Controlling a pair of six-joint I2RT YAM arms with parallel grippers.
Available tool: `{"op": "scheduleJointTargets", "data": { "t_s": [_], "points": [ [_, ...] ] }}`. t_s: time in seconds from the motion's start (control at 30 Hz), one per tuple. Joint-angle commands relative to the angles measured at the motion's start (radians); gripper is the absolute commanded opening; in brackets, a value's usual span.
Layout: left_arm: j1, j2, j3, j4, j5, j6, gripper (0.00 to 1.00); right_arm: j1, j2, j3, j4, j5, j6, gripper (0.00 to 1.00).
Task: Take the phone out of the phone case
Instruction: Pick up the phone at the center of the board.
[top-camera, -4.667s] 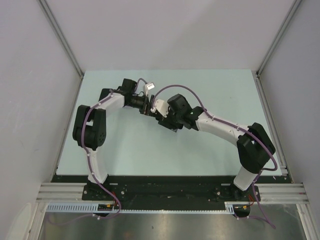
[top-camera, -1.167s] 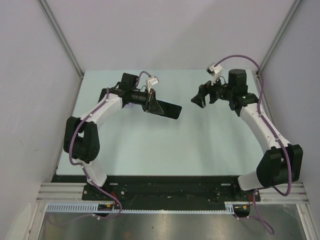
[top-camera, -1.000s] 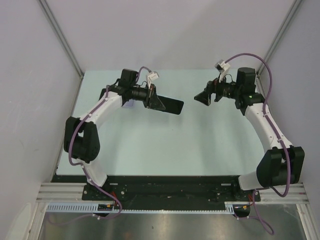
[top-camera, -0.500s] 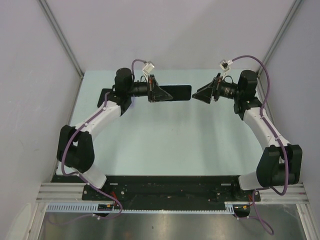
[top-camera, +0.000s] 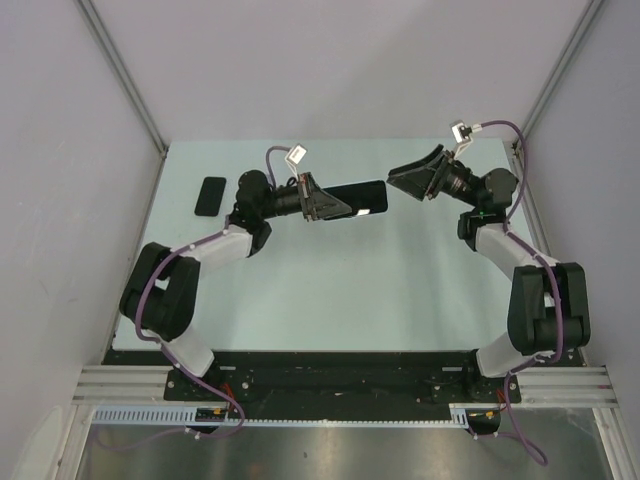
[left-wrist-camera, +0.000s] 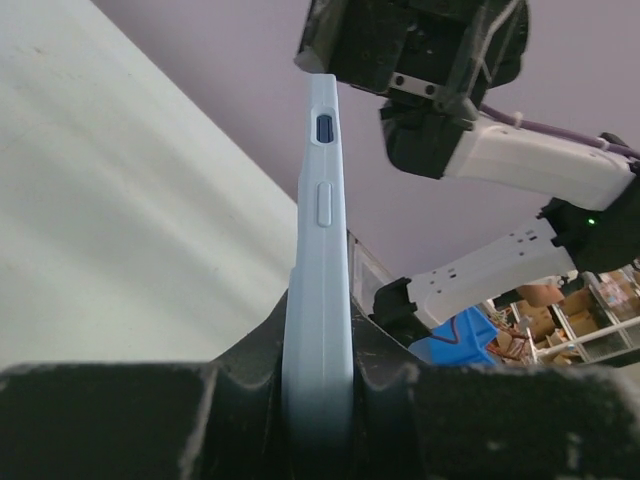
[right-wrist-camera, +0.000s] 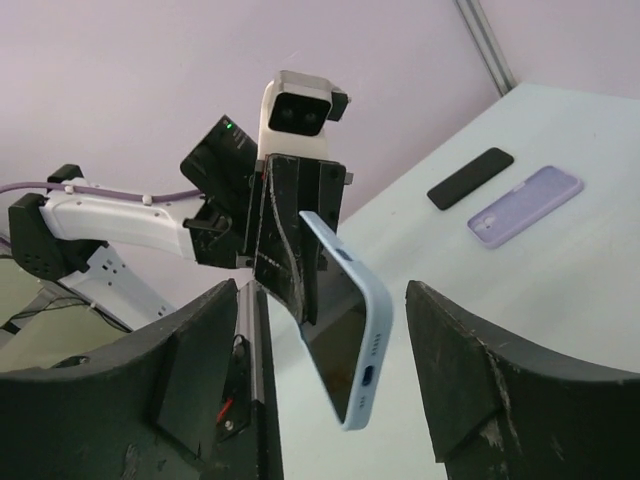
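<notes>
Top view, left gripper (top-camera: 325, 200): clamped on one end of the cased phone (top-camera: 362, 197).
Top view, cased phone: held in the air above the far middle of the tabletop (top-camera: 330, 290), with its free end pointing toward the right arm.
Top view, right gripper (top-camera: 402, 178): raised, jaws apart, just beside the free end of the cased phone. Contact cannot be told.
Top view, black phone (top-camera: 211, 195): flat on the tabletop near the far left corner, well apart from both grippers.
Left wrist view, cased phone: seen edge-on, pale blue, two side buttons visible. Its near end is pinched between the left fingers (left-wrist-camera: 150, 420).
Left wrist view, right gripper: at the far end of the cased phone. Touching or not cannot be told.
Right wrist view, right fingers (right-wrist-camera: 200, 390): wide apart, nothing against either one.
Right wrist view, cased phone: beyond the fingers, tilted, with a dark screen and pale blue rim. The port end is nearest the camera and the other end is in the left gripper.
Right wrist view, purple case (right-wrist-camera: 525, 205): flat on the tabletop, just beside the black phone, not touching it.
</notes>
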Motion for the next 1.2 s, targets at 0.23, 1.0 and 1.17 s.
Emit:
{"op": "scheduleJointTargets", "data": {
  "t_s": [0.23,1.0,1.17],
  "points": [
    [-0.054,-0.034,-0.010,0.335,0.029,-0.148,0.00,-0.032,0.080,-0.022,0.338,0.016,0.202,0.71],
    [-0.068,-0.006,-0.025,0.345,0.012,-0.108,0.00,0.025,0.086,-0.044,0.418,-0.002,0.311,0.50],
    [-0.068,-0.006,-0.023,0.345,0.020,-0.090,0.00,0.025,0.089,-0.044,0.419,0.007,0.358,0.44]
  ]
}}
